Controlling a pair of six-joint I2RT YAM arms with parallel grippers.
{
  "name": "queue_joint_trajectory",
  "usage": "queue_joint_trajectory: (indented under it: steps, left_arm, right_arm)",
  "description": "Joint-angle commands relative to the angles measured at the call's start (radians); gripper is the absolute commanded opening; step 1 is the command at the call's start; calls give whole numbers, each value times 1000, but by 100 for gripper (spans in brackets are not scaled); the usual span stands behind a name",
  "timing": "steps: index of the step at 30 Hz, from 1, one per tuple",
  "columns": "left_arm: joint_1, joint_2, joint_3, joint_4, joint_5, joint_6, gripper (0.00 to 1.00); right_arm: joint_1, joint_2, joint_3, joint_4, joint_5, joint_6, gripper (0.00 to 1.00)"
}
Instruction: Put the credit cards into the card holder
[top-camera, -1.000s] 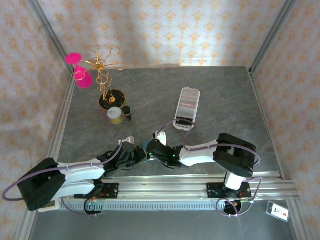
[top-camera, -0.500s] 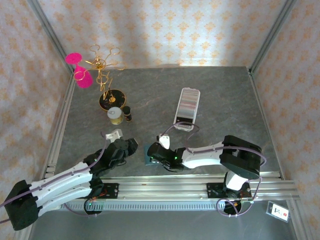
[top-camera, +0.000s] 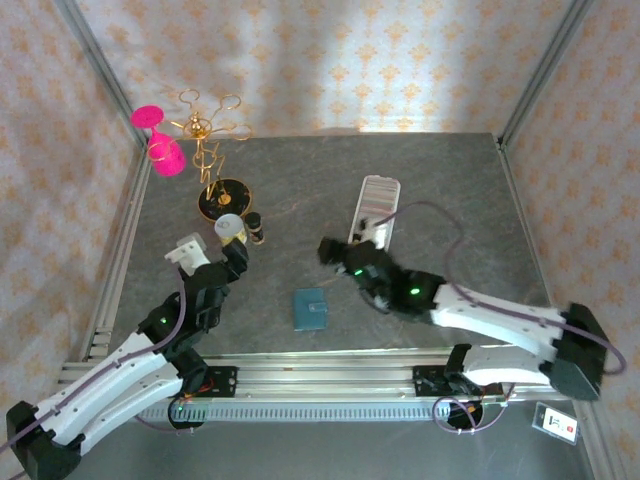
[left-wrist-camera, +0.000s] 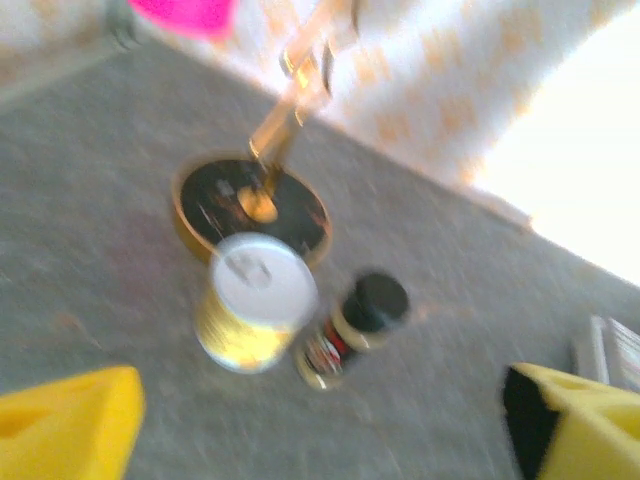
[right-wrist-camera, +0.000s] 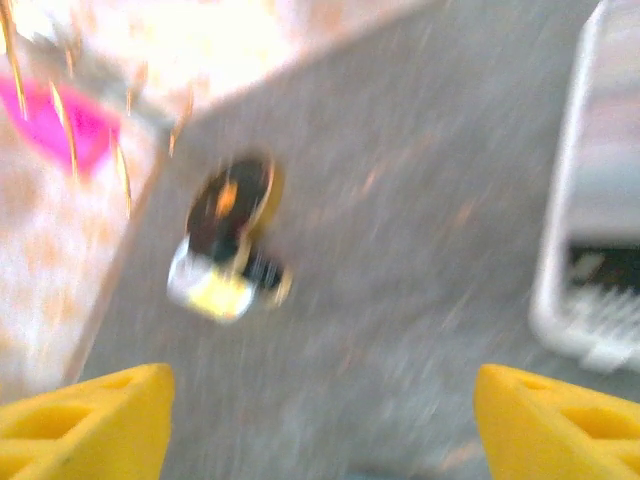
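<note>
- Card holder (top-camera: 310, 309): teal square lying flat on the grey table (top-camera: 450, 200), near the front edge, between the two arms and touched by neither; appeared folded shut, after both grippers had worked at it
- Credit cards (top-camera: 378, 202): a pale row seated in the long white tray (top-camera: 368, 186), well apart from the holder towards the back right; individual edges were too small or blurred to count, and none was seen outside the tray
- Tray in the right wrist view: its ribbed near end (right-wrist-camera: 600, 330) sat at the right edge, with a dark gap just behind it
- Right gripper (right-wrist-camera: 325, 410): jaws spread wide, nothing between the yellow fingers (right-wrist-camera: 90, 420); in the top view it was moving fast past the tray's near end, raised and withdrawing from the holder
- Left gripper (left-wrist-camera: 320, 410): jaws likewise wide apart and empty; it pointed at the far-left clutter, well away from the holder, still withdrawing from it
- Yellow jar (left-wrist-camera: 255, 315): white lid, upright, just beside a small dark-capped bottle (left-wrist-camera: 355, 330)
- Gold stand (top-camera: 222, 198): black round base, thin gilt branches carrying pink pieces (top-camera: 155, 140); unrelated to the task
- Progress, as judged: work at the holder looked finished, with both arms withdrawing
</note>
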Motion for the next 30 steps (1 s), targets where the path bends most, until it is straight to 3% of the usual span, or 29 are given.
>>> queue_joint_trajectory:
  steps: [1, 3, 6, 9, 10, 12, 15, 20, 21, 26, 30]
  left_arm:
    - [47, -12, -50, 169, -212, 212, 99]
    - [92, 9, -108, 299, -250, 299, 99]
    - [179, 70, -182, 452, -273, 342, 99]
    - [307, 124, -250, 597, -164, 362, 99]
    - [345, 130, -236, 570, -111, 348, 99]
    - [399, 155, -259, 658, -88, 426, 99]
    - [453, 213, -323, 828, -102, 493, 99]
    - [620, 418, -340, 985, 114, 443, 99]
    - [628, 436, -305, 924, 148, 436, 99]
    - [647, 594, -307, 1181, 199, 524, 99]
    - [650, 701, -330, 1432, 403, 601, 99]
  right_arm:
    - [-129, -160, -88, 69, 102, -267, 88]
    - [-235, -265, -192, 207, 139, -401, 100]
    - [-373, -367, -317, 353, 135, -569, 100]
    - [-515, -409, -429, 474, 62, -686, 100]
    - [-555, -408, -461, 501, 34, -704, 100]
    - [-640, -390, -511, 536, -20, -678, 100]
    - [-688, -318, -616, 694, -16, -668, 100]
    - [-734, -110, -710, 941, -72, -705, 100]
    - [-741, -73, -717, 979, -71, -714, 100]
    - [-782, 70, -665, 1068, -161, -757, 100]
    - [-847, 186, -645, 1204, -241, -751, 100]
